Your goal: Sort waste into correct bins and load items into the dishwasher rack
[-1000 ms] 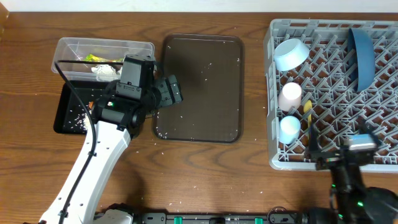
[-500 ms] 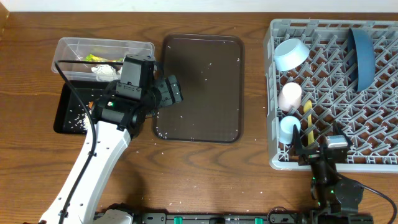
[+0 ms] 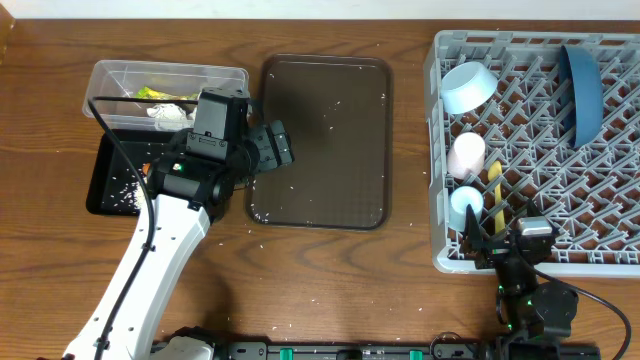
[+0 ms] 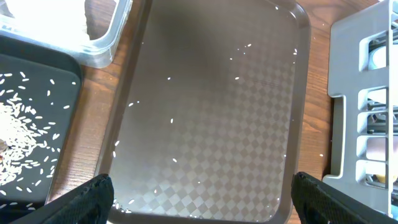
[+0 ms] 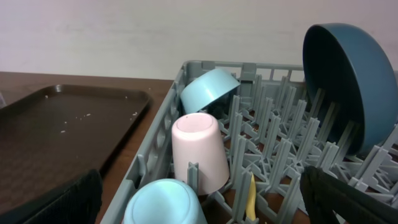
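Observation:
The grey rack (image 3: 436, 150) holds the dark blue plate (image 3: 582, 90), pale blue bowl (image 3: 468, 86), pink cup (image 3: 467, 153), light blue cup (image 3: 466, 205) and yellow spoon (image 3: 494, 190). The clear tub (image 3: 165, 72) holds a yellow-green wrapper (image 3: 150, 93) and a white napkin (image 3: 170, 112). The black tray (image 3: 105, 160) holds rice (image 4: 18, 134). The carrot is not in view. My left gripper (image 3: 275, 148) is open and empty over the brown tray's left edge (image 4: 202, 202). My right gripper (image 3: 505, 238) is open and empty at the rack's near edge, just before the light blue cup (image 5: 163, 202).
The large brown serving tray (image 3: 320, 140) lies between the bins and the rack, with a few rice grains on it. Loose grains lie on the wood near its front edge. The right wrist view shows the pink cup (image 5: 199, 152) and plate (image 5: 351, 81) on the pegs.
My right gripper has moved left along the rack's near edge, from the front right toward the light blue cup. The left arm has not moved.

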Motion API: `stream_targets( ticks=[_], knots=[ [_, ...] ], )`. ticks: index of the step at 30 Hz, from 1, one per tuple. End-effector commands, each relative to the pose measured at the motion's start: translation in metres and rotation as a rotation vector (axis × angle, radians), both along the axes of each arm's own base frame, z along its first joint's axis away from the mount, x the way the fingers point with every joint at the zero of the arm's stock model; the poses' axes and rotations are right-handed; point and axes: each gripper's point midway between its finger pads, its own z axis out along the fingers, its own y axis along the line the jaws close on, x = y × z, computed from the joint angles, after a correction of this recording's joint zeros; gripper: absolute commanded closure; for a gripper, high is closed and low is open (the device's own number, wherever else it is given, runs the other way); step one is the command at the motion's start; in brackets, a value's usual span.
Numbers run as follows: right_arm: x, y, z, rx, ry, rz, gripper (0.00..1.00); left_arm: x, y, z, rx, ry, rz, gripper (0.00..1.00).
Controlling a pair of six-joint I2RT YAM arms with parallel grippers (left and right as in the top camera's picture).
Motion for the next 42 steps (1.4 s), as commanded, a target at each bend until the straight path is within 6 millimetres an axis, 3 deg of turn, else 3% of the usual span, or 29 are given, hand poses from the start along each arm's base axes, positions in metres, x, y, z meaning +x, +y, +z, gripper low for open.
stream_targets(
  ticks=[1,19,22,25,31,35,42],
  knots=[
    [0.000,-0.002,0.000,0.018,0.002,-0.009,0.01,0.003,-0.001,0.008,-0.001,-0.021,-0.006,0.07],
    [0.000,-0.002,-0.001,0.018,0.002,-0.009,0.01,0.006,0.002,0.010,0.011,-0.036,0.006,0.07],
    [0.000,-0.002,0.000,0.018,0.002,-0.009,0.01,0.012,0.014,0.026,0.072,-0.123,0.043,0.07],
    [0.000,-0.002,-0.001,0.018,0.002,-0.009,0.01,0.014,0.015,0.048,0.152,-0.267,-0.055,0.07],
    [0.000,-0.002,-0.001,0.018,0.002,-0.009,0.01,-0.006,0.039,0.071,0.226,-0.542,-0.079,0.07],
    [0.000,-0.002,0.000,0.018,0.002,-0.009,0.01,-0.031,0.067,0.061,0.222,-0.660,0.005,0.07],
    [0.000,-0.002,-0.001,0.018,0.002,-0.009,0.01,-0.066,0.094,0.014,0.233,-0.793,0.102,0.07]
  ],
)
